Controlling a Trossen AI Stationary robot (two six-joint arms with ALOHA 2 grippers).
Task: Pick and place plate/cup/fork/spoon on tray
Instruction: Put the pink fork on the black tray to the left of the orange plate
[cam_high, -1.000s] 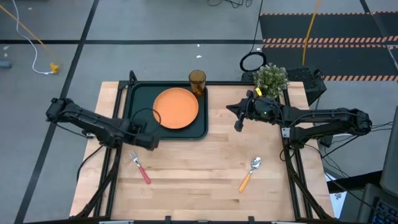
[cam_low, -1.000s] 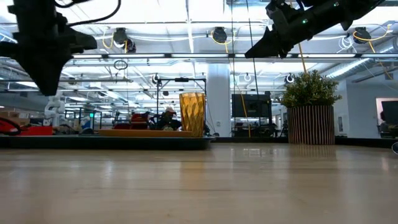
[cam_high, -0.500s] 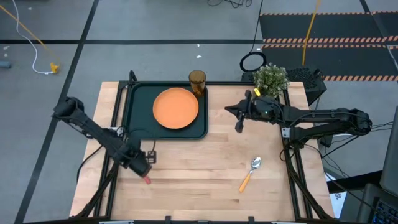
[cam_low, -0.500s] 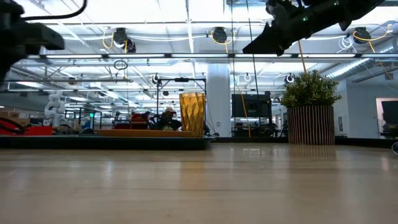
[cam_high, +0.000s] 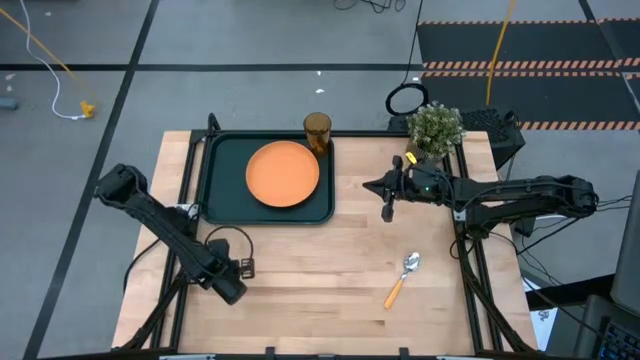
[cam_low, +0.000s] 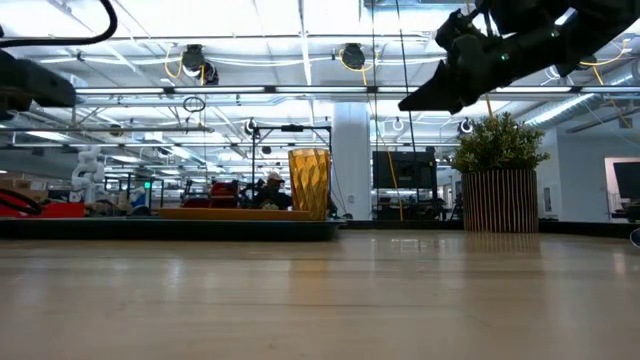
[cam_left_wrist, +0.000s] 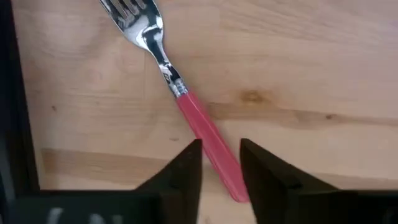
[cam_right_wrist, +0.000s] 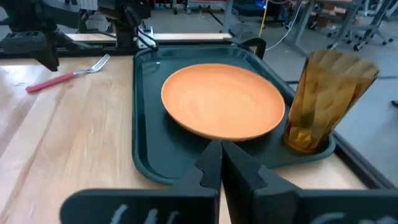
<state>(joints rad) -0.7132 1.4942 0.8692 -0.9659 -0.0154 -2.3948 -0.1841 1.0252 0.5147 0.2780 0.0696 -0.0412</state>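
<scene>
The fork (cam_left_wrist: 186, 102) lies flat on the wood, with silver tines and a pink-red handle. My left gripper (cam_left_wrist: 221, 144) is open, one finger on each side of the handle's free end, without visible touch. In the high view my left gripper (cam_high: 232, 283) hides the fork. The orange plate (cam_high: 283, 173) lies on the dark tray (cam_high: 215, 190), and the amber cup (cam_high: 317, 130) stands in the tray's far right corner. The spoon (cam_high: 402, 278) lies near the table's near right. My right gripper (cam_high: 386, 203) is shut and empty, in the air right of the tray.
A potted plant (cam_high: 434, 127) stands at the table's far right corner, behind my right arm. Bare wood lies between the tray's near rim and the table's near edge, between fork and spoon.
My left gripper has gone from the tray's near left corner toward the table's near edge and now stands over the fork, hiding it in the high view. My right gripper has drifted slightly toward the near edge.
</scene>
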